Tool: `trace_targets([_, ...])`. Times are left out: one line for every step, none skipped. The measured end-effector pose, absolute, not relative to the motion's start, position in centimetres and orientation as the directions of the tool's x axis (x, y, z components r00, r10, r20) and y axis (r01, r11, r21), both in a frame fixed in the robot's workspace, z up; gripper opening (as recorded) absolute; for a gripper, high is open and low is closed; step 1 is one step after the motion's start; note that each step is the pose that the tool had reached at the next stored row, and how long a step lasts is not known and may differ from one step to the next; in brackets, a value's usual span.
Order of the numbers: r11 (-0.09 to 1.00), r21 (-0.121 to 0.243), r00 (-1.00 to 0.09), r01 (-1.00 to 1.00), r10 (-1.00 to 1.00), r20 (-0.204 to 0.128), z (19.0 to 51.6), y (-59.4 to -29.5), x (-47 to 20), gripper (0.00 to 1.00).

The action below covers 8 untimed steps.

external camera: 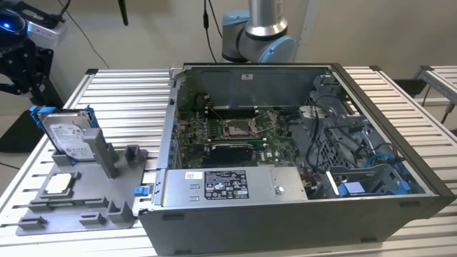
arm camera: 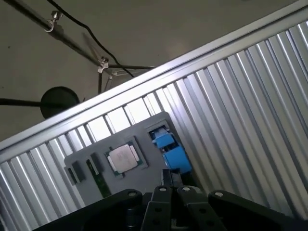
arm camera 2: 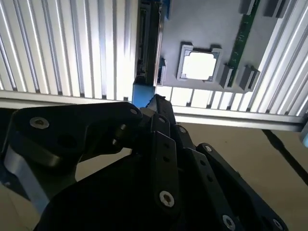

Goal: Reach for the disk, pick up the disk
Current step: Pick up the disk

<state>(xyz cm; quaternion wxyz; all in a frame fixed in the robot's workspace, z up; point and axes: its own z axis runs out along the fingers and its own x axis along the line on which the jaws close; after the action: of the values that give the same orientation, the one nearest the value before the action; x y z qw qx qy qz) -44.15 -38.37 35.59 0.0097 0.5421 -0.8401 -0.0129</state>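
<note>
The disk (external camera: 66, 134), silver-grey with a white label and a blue bracket, leans upright against a grey stand (external camera: 100, 152) on the grey fixture plate (external camera: 85, 206) at the exterior view's left. My gripper (external camera: 20, 80) hangs beyond the table's left edge, above and behind the disk and apart from it. In the second wrist view the disk (arm camera 2: 147, 48) shows edge-on just past my gripper (arm camera 2: 156, 100), whose black fingers meet at the tips, holding nothing. In the first wrist view the disk's blue bracket (arm camera: 171, 150) sits right beyond my gripper (arm camera: 166, 175).
A small square silver chip (external camera: 61, 182) (arm camera 2: 199, 65) (arm camera: 122, 158) and a green memory stick (arm camera 2: 243, 33) lie on the fixture plate. An open computer case (external camera: 286, 160) takes up the middle and right of the slatted metal table (external camera: 121, 101). The arm's base (external camera: 257, 37) stands behind it.
</note>
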Motion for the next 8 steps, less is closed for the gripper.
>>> trace_targets([0.396, 0.032, -0.396, -0.918, -0.918, 0.003, 35.59, -38.37, -44.15, 0.0])
trace_targets([0.379, 0.032, -0.379, -0.925, -0.925, 0.003, 35.59, -38.37, -44.15, 0.0])
trace_targets([0.361, 0.032, -0.361, -0.932, -0.932, 0.004, 35.59, -38.37, -44.15, 0.0])
trace_targets([0.346, 0.031, -0.346, -0.938, -0.938, 0.004, 35.59, -38.37, -44.15, 0.0])
trace_targets([0.329, 0.031, -0.329, -0.944, -0.944, 0.005, 35.59, -38.37, -44.15, 0.0])
trace_targets([0.311, 0.031, -0.311, -0.95, -0.95, 0.006, 35.59, -38.37, -44.15, 0.0])
trace_targets([0.295, 0.031, -0.295, -0.955, -0.955, 0.006, 35.59, -38.37, -44.15, 0.0])
trace_targets([0.28, 0.03, -0.28, -0.959, -0.96, 0.007, 35.59, -38.37, -44.15, 0.0])
